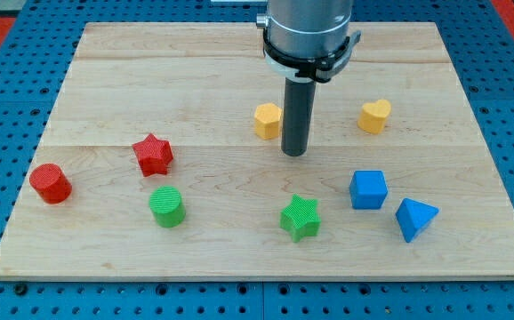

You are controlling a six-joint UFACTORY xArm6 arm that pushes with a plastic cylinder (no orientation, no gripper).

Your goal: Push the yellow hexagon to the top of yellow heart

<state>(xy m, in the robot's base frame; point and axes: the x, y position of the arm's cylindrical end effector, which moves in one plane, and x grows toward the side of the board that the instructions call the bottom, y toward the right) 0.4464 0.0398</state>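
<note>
The yellow hexagon (268, 120) lies on the wooden board just above the middle. The yellow heart (374, 116) lies to its right, at about the same height in the view. My tip (294, 153) stands between them, just right of and slightly below the hexagon, close to it; whether it touches is unclear. The heart is well to the tip's right.
A red star (153, 155) and a red cylinder (51, 183) lie at the left. A green cylinder (166, 206) and a green star (300, 218) lie lower down. A blue cube (368, 189) and a blue triangular block (414, 219) lie at the lower right.
</note>
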